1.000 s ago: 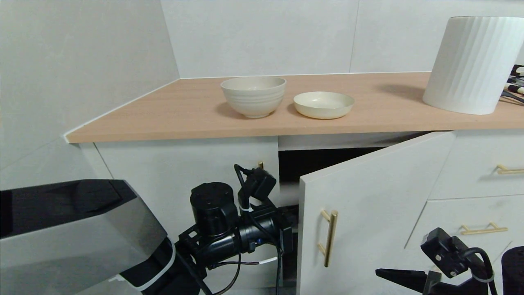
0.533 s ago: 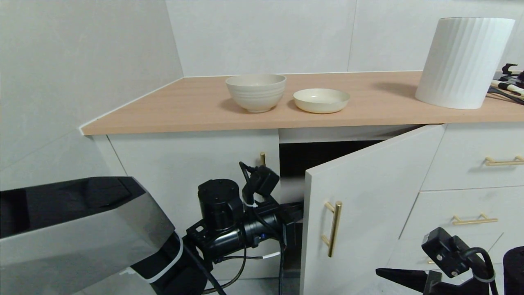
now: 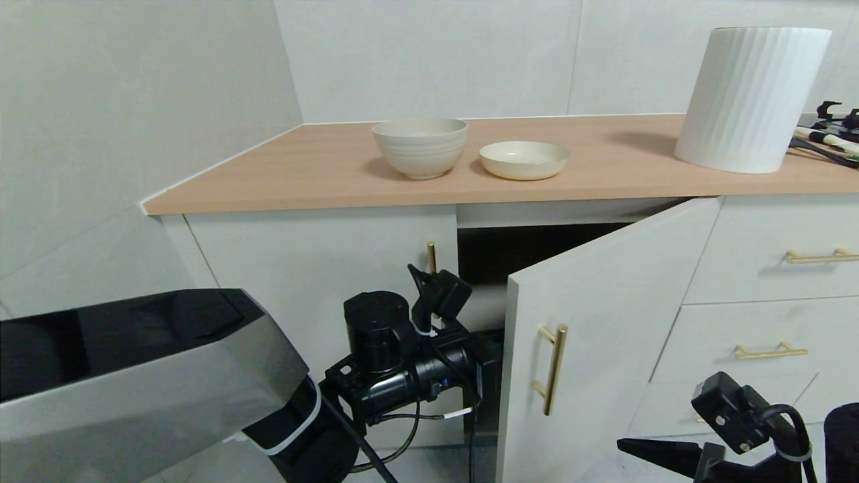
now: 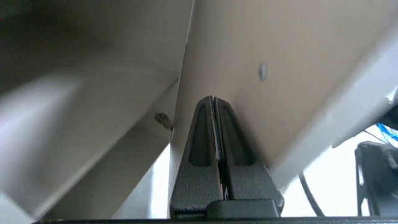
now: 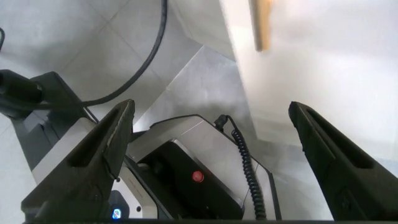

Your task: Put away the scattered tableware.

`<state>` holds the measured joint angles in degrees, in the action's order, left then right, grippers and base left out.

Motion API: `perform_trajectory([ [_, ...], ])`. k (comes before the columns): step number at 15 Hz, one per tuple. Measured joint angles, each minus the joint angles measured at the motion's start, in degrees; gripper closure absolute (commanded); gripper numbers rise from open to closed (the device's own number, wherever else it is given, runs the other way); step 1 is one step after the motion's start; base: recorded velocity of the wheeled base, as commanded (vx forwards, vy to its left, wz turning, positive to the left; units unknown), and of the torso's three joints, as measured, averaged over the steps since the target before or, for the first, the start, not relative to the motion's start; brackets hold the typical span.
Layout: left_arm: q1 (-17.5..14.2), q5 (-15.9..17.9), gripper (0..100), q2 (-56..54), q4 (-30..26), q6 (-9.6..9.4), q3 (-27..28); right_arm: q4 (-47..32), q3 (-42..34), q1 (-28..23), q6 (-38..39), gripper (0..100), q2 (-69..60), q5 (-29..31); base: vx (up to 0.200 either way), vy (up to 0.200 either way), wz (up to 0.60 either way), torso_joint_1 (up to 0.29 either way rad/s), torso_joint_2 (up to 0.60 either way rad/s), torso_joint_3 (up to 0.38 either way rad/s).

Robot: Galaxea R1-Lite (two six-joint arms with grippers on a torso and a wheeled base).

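Observation:
A cream ribbed bowl (image 3: 420,146) and a shallow cream dish (image 3: 524,159) stand side by side on the wooden countertop (image 3: 302,181). Below them a white cabinet door (image 3: 604,322) with a gold handle (image 3: 554,367) stands partly open. My left gripper (image 4: 213,104) is shut with nothing between its fingers, its tips lying against the door's inner face, just behind the door's free edge (image 3: 504,376). My right gripper (image 5: 211,109) hangs open low in front of the door, its dark finger (image 3: 654,451) pointing left, with the floor beneath it.
A tall white ribbed container (image 3: 751,97) stands at the countertop's right, with utensils (image 3: 829,137) beyond it. Drawers with gold handles (image 3: 822,255) lie right of the open door. A tiled wall closes off the left side.
The head camera has drawn back, so the whole picture shifted. The door edge and my left arm have moved right against the bowl; the door stands a little wider open.

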<state>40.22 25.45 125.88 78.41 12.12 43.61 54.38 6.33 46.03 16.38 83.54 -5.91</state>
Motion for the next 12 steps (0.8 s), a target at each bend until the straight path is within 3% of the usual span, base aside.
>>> perform_trajectory([
  [7, 0.21, -0.02, 100, 2.65, -3.23, -0.07, 5.97, 0.02, -0.11, 0.09, -0.22, 0, -0.13, 0.09, 0.0, 0.0, 0.0, 0.0, 0.0, 0.0],
  [12, 0.41, -1.8, 100, 3.19, -3.15, -0.24, 6.36, 0.0, -0.16, 1.15, -0.22, 0, -0.16, 0.45, 0.0, 0.0, 0.0, 0.0, 0.0, 0.0],
])
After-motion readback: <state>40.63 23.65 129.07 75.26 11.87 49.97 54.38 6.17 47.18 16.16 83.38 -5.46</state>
